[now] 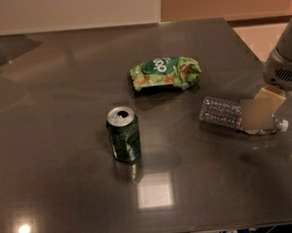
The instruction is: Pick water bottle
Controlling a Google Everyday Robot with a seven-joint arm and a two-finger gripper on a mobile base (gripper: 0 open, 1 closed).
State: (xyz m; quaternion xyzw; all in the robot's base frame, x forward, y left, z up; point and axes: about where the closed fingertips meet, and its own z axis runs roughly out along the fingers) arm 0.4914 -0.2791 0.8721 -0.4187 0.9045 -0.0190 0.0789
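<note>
A: Where is the water bottle (221, 112)?

B: It lies on its side on the dark table (59, 159), at the right part, near the right edge. The white cap (284, 125) points to the right and the clear ribbed body points to the left.

A: And the gripper (262, 106)?

B: It is still above the bottle, at the end near the cap. It comes in from the right side, under the grey round part of the arm (284, 71). One tan finger (256, 114) is in front of the bottle and covers the place of the label. The finger's upper part shows a little higher and more to the right.

A: So are the jaws closed?

B: No, they stand apart, with the bottle still below them. I cannot tell if the pads touch the plastic.

A: What else is on the table?

B: A green drink can (123, 135) stands upright near the middle, well apart from the bottle. A green snack bag (165, 73) lies further back, between the two.
</note>
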